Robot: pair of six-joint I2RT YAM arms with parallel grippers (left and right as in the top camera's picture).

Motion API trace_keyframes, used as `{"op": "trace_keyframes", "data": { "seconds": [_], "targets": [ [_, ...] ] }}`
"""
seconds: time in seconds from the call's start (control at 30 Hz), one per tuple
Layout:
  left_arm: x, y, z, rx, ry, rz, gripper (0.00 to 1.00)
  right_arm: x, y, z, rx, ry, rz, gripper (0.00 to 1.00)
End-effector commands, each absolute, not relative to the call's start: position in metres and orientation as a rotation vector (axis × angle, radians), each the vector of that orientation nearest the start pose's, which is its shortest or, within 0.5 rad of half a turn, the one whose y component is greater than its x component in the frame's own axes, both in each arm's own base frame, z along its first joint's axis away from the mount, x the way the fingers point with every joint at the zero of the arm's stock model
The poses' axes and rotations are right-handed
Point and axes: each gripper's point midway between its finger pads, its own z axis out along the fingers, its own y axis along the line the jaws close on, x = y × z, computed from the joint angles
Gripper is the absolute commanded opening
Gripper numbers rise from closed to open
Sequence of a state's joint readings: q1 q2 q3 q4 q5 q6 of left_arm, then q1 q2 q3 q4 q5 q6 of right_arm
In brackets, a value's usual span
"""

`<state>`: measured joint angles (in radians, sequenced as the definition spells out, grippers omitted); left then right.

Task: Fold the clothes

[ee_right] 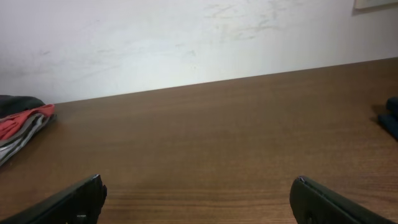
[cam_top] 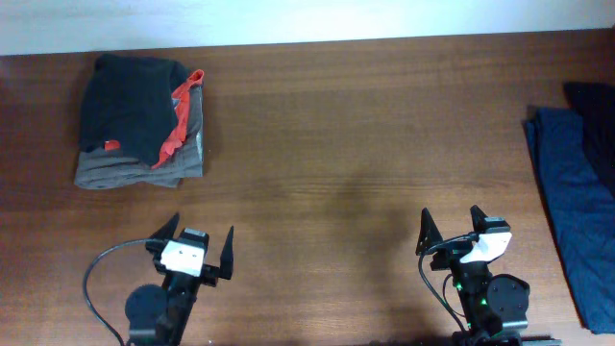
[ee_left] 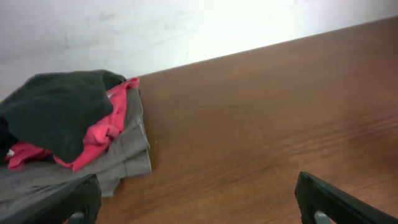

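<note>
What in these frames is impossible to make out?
- Dark shirt, overhead and left wrist views: bunched on top of the pile, so any print and the sleeves are hidden.
- Red garment: mostly covered by the dark shirt, so its kind is unclear.
- Blue clothes, overhead: cut off by the right edge, number unknown.
- Dark cloth lying on them: also cut off, so it cannot be identified.
</note>
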<state>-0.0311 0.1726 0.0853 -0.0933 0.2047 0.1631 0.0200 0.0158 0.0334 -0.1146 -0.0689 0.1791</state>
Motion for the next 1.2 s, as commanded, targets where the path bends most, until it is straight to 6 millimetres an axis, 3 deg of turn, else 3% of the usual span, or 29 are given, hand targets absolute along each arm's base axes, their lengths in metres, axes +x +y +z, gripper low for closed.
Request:
{"op": "trace_keyframes", "data": {
  "seconds": [0.0, 0.07, 1.17],
  "targets": [
    [0.241, -0.043, 0.156, 0.310, 1.635, -0.088, 0.99, 0.244, 0.015, 0.156, 0.079, 1.670, 0.199, 0.99],
    [0.242, -0.041, 0.167, 0.299, 1.586, -0.068, 0.99, 0.244, 0.015, 0.156, 0.079, 1.670, 0.199, 0.99],
    [0.243, -0.034, 0.161, 0.268, 1.608, -0.038, 0.99, 0.244, 0.015, 0.156, 0.079, 1.670, 0.199, 0.99]
  ]
}}
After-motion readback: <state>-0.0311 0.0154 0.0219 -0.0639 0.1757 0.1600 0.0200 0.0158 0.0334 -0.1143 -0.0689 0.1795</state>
